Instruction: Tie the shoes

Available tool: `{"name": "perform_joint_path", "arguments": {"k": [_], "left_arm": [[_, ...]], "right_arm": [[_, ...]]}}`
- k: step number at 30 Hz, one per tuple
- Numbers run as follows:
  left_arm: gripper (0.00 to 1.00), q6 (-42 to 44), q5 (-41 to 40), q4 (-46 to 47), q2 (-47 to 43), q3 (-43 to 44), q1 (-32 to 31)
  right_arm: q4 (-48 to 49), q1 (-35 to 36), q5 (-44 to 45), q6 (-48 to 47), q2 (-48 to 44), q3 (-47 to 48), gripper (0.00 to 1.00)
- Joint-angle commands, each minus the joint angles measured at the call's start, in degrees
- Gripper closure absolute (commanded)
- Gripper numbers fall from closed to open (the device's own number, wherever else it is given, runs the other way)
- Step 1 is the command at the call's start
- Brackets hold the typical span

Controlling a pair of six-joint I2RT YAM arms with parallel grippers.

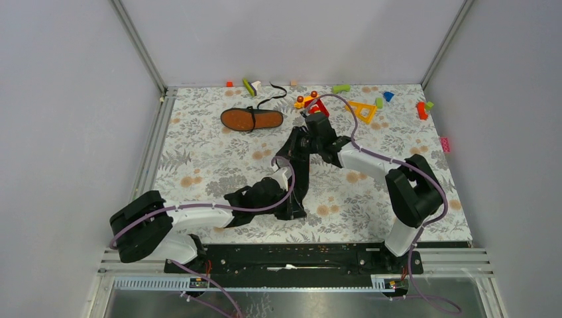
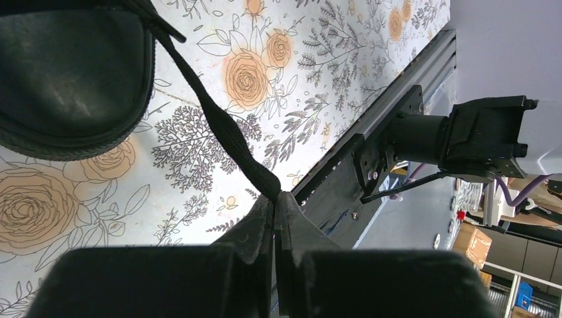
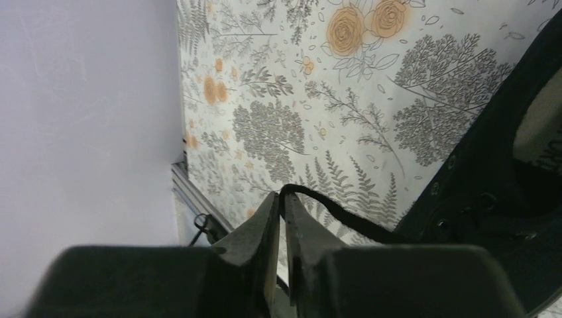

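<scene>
One black shoe [image 1: 299, 175] lies in the middle of the flowered mat between both arms; its toe shows in the left wrist view [image 2: 66, 73] and its eyelet side in the right wrist view [image 3: 504, 172]. My left gripper [image 1: 281, 205] [image 2: 275, 195] is shut on a black lace [image 2: 225, 132] that runs taut back to that shoe. My right gripper [image 1: 291, 149] [image 3: 281, 193] is shut on the other lace end [image 3: 344, 215], pulled towards the left wall. The second shoe [image 1: 252, 119] lies upside down at the back, orange-brown sole up, with a loose lace.
Small colourful toy blocks lie along the back and right edges: a yellow triangle [image 1: 361, 110], a red piece [image 1: 422, 110], a green piece [image 1: 340, 88] and a pink one [image 1: 445, 144]. An aluminium rail [image 1: 156, 146] borders the mat's left side. Grey walls enclose the area.
</scene>
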Motion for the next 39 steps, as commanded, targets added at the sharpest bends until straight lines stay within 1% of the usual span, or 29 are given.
{"name": "perform_joint_path", "arguments": {"k": [1,3,4,5,8,10,11,15,17,20,24,26,29,32,36,39], "left_arm": [[0.98,-0.2,0.1,4.0,0.7,2.3,-0.5],[0.91,-0.9,-0.7,3.6,0.5,2.0,-0.5],[0.86,-1.3,-1.5,3.0,0.0,1.9,-0.5],[0.77,-1.3,-2.1,2.2,-0.7,1.8,-0.5],[0.56,0.1,-3.3,-1.9,-3.0,2.6,-0.5],[0.48,1.3,-3.5,-4.6,-4.9,3.5,-0.4],[0.45,1.7,-3.7,-6.0,-6.0,3.8,-0.4],[0.44,3.7,-4.2,-14.7,-11.5,6.2,1.9],[0.44,5.2,-3.5,-19.1,-14.5,7.0,5.7],[0.43,7.6,-3.3,-24.2,-18.1,7.6,11.2],[0.43,10.4,-2.7,-28.8,-17.8,9.3,18.5],[0.43,10.9,-1.8,-28.0,-16.6,9.4,21.9],[0.42,12.2,0.4,-24.2,-13.6,9.5,25.7],[0.41,14.2,2.6,-19.8,-9.2,10.0,27.3],[0.43,15.4,5.1,-14.8,-2.5,11.3,28.2],[0.44,16.4,6.9,-10.1,1.7,12.0,28.8]], "right_arm": [[-2.9,0.7,0.9,-3.6,1.3,3.3,0.75],[-4.1,0.7,2.0,-5.5,-0.2,2.7,0.63],[-4.5,0.6,2.7,-6.7,-1.5,2.1,0.57],[-6.3,0.6,3.6,-8.2,-2.8,1.7,0.53],[-11.5,0.5,4.4,-13.0,-6.0,2.3,0.38],[-14.0,0.2,4.0,-14.9,-7.5,2.4,0.31],[-14.6,0.0,3.7,-15.5,-8.4,2.2,0.28],[-16.7,-0.6,4.0,-17.4,-12.4,0.3,0.25],[-16.9,-1.1,4.6,-18.3,-15.0,-1.8,0.26],[-16.9,-1.4,5.8,-19.6,-17.9,-5.7,0.30],[-16.6,-1.4,5.7,-21.5,-20.2,-11.2,0.34],[-15.2,-1.3,5.5,-22.0,-21.2,-15.2,0.34],[-13.4,0.2,6.5,-23.1,-22.1,-19.3,0.32],[-11.5,1.6,7.0,-23.7,-21.7,-22.3,0.32],[-8.6,2.8,6.9,-22.9,-20.3,-25.1,0.33],[-5.7,5.2,7.3,-21.6,-19.0,-26.3,0.35]]}}
